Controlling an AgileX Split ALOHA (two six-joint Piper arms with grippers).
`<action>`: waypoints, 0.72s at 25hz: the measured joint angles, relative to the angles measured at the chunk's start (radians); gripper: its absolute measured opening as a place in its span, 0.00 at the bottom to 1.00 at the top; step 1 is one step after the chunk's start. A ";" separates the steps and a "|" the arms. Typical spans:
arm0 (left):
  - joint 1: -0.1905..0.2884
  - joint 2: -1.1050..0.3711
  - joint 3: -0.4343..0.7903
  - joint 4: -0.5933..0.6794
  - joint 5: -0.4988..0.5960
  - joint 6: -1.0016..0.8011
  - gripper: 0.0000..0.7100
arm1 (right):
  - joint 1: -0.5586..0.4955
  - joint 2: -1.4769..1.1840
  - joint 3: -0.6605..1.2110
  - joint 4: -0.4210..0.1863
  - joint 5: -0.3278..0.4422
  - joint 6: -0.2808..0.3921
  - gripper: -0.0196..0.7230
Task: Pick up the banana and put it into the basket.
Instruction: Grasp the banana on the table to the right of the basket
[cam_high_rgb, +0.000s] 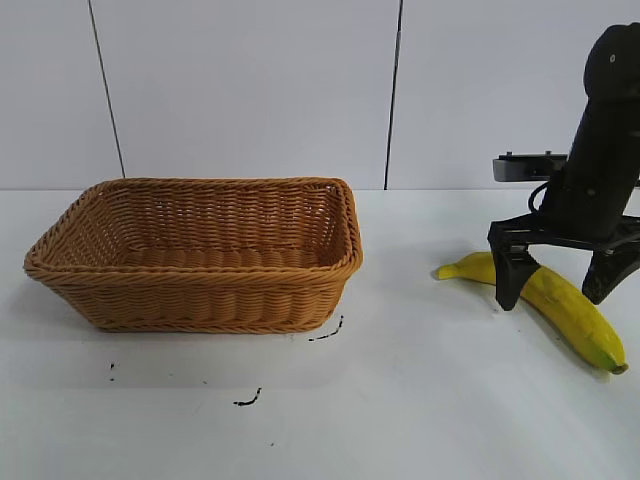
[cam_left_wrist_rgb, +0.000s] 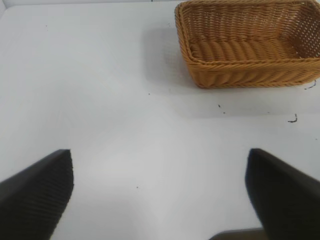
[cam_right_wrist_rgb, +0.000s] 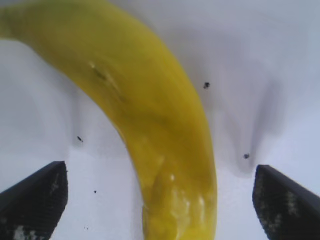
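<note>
Yellow banana (cam_high_rgb: 560, 300), one only, lies on white table (cam_high_rgb: 400, 400) at 3 o'clock of the basket (cam_high_rgb: 200, 255), well apart from it. One wicker basket, orange-brown, nothing in it. No readable writing or labels anywhere. My right gripper (cam_high_rgb: 565, 285) points down over the banana's middle, fingers spread wide, one either side, not gripping. My left gripper (cam_left_wrist_rgb: 160, 195) is parked at 9 o'clock of the basket, fingers wide too, holding nothing.

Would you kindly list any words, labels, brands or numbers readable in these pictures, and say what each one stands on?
None can be read.
The banana, the basket and the right claw bear no visible text.
The dark specks on the table are marks, not letters.
</note>
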 joint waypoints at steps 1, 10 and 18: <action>0.000 0.000 0.000 0.000 0.000 0.000 0.98 | 0.000 0.005 0.000 -0.002 0.001 0.001 0.96; 0.000 0.000 0.000 0.000 0.000 0.000 0.98 | 0.000 0.020 0.000 -0.036 0.039 0.043 0.40; 0.000 0.000 0.000 0.000 0.000 0.000 0.98 | 0.000 -0.032 -0.014 -0.082 0.103 0.061 0.42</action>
